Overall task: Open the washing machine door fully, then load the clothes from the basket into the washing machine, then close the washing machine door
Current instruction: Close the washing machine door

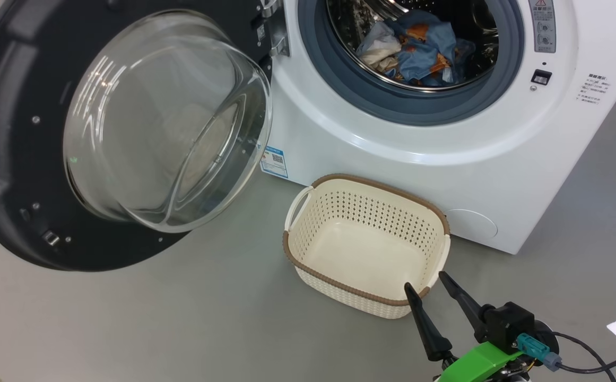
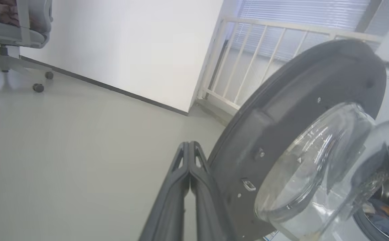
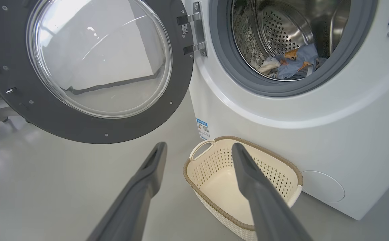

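While one door [image 1: 0, 159] stands open, one basket [image 1: 371, 212], one washing machine [image 1: 392, 170], clothes [image 1: 419, 50] inside

1. Pale grey floor [image 2: 63, 150] — smooth, faintly glossy.
2. Plain white wall [image 2: 130, 43] with a dark baseboard [image 2: 114, 88].
3. Grey office chair [image 2: 13, 36] on castors, near the wall.
4. White railing [image 2: 244, 63] before window blinds [image 2: 298, 15] — daylight behind.

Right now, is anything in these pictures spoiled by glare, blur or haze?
Head view: white glare streaks on the washing machine door; the clothes look sharp. Left wrist view: hazy overall, shut left gripper soft, window blinds washed out. Right wrist view: open right gripper looms large and slightly soft.
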